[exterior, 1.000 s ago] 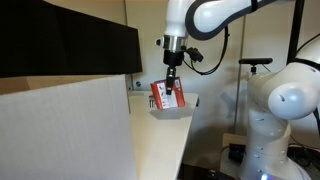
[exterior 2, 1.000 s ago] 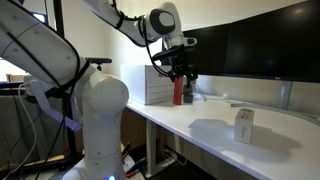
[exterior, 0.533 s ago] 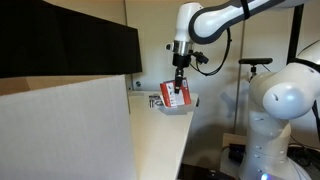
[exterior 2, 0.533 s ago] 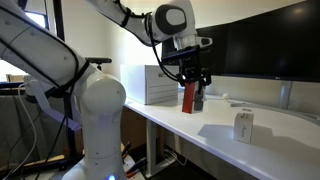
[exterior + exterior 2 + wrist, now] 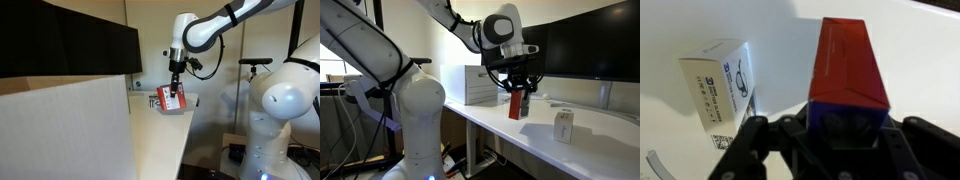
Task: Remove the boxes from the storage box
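My gripper [image 5: 519,92] is shut on a red and blue box [image 5: 517,104] and holds it upright just above the white table [image 5: 530,135]. The same box shows in an exterior view [image 5: 170,98] and fills the wrist view [image 5: 848,75] between my fingers [image 5: 848,135]. A small white box [image 5: 562,126] stands on the table to the side; it shows in the wrist view [image 5: 722,85] too. The white storage box [image 5: 480,84] stands at the table's far end, behind my gripper; it also shows in an exterior view [image 5: 176,108].
Dark monitors [image 5: 585,50] line the back of the table. A large white panel [image 5: 65,130] fills the foreground of an exterior view. My own robot body [image 5: 415,110] stands by the table's edge.
My gripper has carried the red and blue box away from the storage box along the table toward the small white box, and lowered it closer to the tabletop.
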You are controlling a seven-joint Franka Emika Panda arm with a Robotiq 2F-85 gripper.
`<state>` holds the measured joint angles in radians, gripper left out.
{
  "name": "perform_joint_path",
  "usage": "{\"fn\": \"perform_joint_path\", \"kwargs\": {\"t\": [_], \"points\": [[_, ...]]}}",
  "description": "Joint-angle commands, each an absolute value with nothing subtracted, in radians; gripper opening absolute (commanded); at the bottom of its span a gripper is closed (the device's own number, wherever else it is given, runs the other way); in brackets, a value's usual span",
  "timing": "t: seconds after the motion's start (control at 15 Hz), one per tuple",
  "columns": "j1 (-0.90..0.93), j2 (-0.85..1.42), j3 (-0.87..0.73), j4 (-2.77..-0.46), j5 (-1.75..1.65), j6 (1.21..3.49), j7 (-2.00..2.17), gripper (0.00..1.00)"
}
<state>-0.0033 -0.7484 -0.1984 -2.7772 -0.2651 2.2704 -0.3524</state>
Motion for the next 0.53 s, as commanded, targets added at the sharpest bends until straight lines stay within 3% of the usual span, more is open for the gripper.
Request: {"fn": "perform_joint_path", "kwargs": {"t": [0.0, 0.47], "points": [[-0.053, -0.652, -0.196, -2.751, -0.302, 2.346, -0.375, 0.17], [-0.114, -0.546, -0.200, -2.696, -0.335, 2.375, -0.375, 0.17]]}}
